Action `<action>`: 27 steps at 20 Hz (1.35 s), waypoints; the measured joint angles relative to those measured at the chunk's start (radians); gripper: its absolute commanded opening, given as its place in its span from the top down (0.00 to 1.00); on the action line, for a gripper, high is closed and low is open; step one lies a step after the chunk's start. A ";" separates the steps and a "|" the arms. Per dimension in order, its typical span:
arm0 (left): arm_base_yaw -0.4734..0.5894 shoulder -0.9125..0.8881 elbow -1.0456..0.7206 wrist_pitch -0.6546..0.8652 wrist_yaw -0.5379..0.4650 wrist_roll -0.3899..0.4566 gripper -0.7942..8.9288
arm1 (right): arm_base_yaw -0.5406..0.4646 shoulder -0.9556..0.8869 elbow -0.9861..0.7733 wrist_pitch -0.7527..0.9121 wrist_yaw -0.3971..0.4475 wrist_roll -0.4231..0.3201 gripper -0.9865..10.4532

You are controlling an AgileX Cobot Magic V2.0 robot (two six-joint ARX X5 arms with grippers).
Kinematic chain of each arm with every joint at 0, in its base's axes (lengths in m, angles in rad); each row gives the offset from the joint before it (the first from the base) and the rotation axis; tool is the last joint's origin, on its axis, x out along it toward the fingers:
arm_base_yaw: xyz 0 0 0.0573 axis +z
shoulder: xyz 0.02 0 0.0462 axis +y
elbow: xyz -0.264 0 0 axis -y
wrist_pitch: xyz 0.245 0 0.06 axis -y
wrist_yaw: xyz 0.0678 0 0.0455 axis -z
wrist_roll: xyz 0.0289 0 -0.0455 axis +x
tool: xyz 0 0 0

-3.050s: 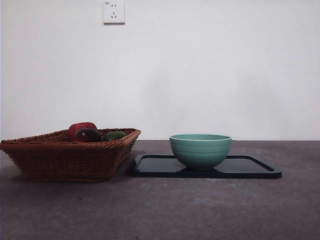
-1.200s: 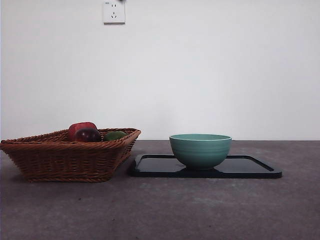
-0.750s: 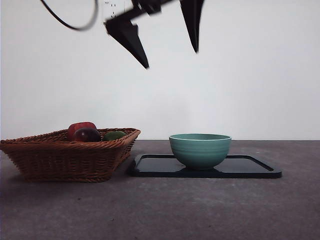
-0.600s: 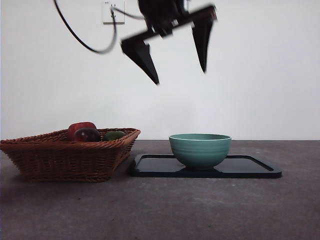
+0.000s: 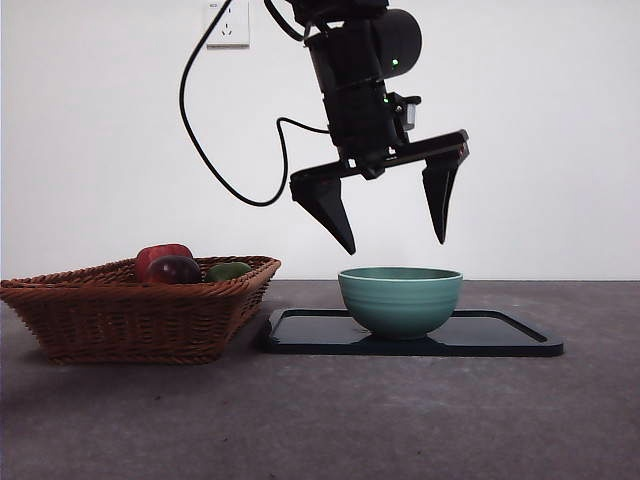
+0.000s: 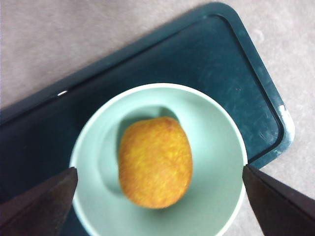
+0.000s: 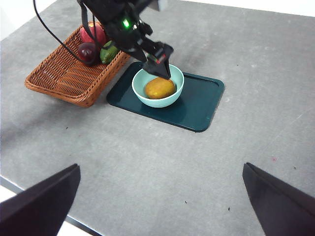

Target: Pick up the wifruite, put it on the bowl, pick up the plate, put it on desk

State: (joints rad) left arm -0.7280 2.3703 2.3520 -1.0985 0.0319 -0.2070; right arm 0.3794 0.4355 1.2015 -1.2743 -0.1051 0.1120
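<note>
The golden-brown wifruite [image 6: 155, 162] [image 7: 160, 88] lies inside the teal-green bowl [image 6: 211, 142] [image 5: 400, 300] [image 7: 140, 91]; in the front view the bowl's wall hides it. The bowl stands on a dark teal plate [image 5: 500, 335] [image 6: 197, 64] [image 7: 197, 105] resting on the grey desk [image 7: 275, 73]. My left gripper [image 5: 395, 245] [image 6: 159, 168] hangs just above the bowl's rim, open, its jaws spread about as wide as the bowl and holding nothing. My right gripper [image 7: 161, 167] is open and empty, high above the desk's near side.
A wicker basket [image 5: 130, 310] [image 7: 64, 73] sits close to the plate's left end, holding a red apple [image 5: 160, 255], a dark purple fruit [image 5: 175, 270] and a green fruit [image 5: 230, 270]. A wall socket [image 5: 228, 25] is on the white wall behind.
The left arm came into the front view from the top and moved down and right, until its open jaws hang just over the bowl. Bowl, plate and basket have not moved.
</note>
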 measured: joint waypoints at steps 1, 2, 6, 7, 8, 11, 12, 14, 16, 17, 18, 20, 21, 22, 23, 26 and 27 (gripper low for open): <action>-0.003 0.003 0.000 0.006 0.000 0.008 0.32 | 0.000 0.000 0.000 0.000 0.000 0.000 0.38; -0.006 0.004 0.000 0.012 0.000 0.015 0.33 | 0.000 0.000 0.000 0.000 0.000 0.000 0.38; -0.010 0.005 0.000 0.019 0.000 0.040 0.37 | 0.000 0.000 0.000 0.000 0.000 0.000 0.38; -0.010 0.008 0.000 0.019 0.000 0.041 0.37 | 0.000 0.000 0.000 0.000 0.000 0.000 0.38; -0.010 0.016 0.002 0.019 0.000 0.042 0.37 | 0.000 0.000 0.000 -0.001 0.000 0.000 0.38; -0.011 0.049 0.002 0.019 0.000 0.045 0.37 | 0.000 0.000 0.000 -0.004 0.000 0.000 0.38; -0.011 0.062 0.002 0.020 0.000 0.048 0.37 | 0.000 0.000 0.000 -0.012 0.000 0.000 0.38; -0.012 0.077 0.002 0.025 0.000 0.064 0.37 | 0.000 0.000 0.000 -0.023 0.000 0.000 0.38; -0.013 0.081 0.002 0.026 0.000 0.068 0.38 | 0.000 0.000 0.000 -0.027 0.000 0.000 0.38; -0.013 0.081 0.002 0.026 0.000 0.071 0.41 | 0.000 0.000 0.000 -0.029 0.000 0.000 0.38; -0.013 0.082 0.002 0.027 0.000 0.075 0.44 | 0.000 0.000 0.000 -0.030 0.000 0.000 0.38; -0.013 0.087 0.002 0.027 0.000 0.079 0.45 | 0.000 0.000 0.000 -0.030 0.000 0.000 0.38; -0.013 0.090 0.002 0.027 0.000 0.079 0.45 | 0.000 0.000 0.000 -0.031 0.000 0.000 0.38; -0.013 0.096 0.002 0.026 0.000 0.079 0.45 | 0.000 0.000 0.000 -0.031 0.000 0.000 0.38; -0.013 0.101 0.002 0.027 0.000 0.081 0.45 | 0.000 0.000 0.000 -0.032 0.000 0.000 0.38; -0.013 0.112 0.003 0.031 0.000 0.086 0.48 | 0.000 0.000 0.000 -0.032 0.000 0.000 0.38; -0.014 0.116 0.003 0.033 0.000 0.086 0.48 | 0.000 0.000 0.000 -0.032 0.000 0.000 0.38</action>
State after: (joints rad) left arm -0.7418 2.4866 2.3554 -1.0653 0.0315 -0.1207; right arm 0.3794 0.4355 1.2015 -1.3064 -0.1051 0.1120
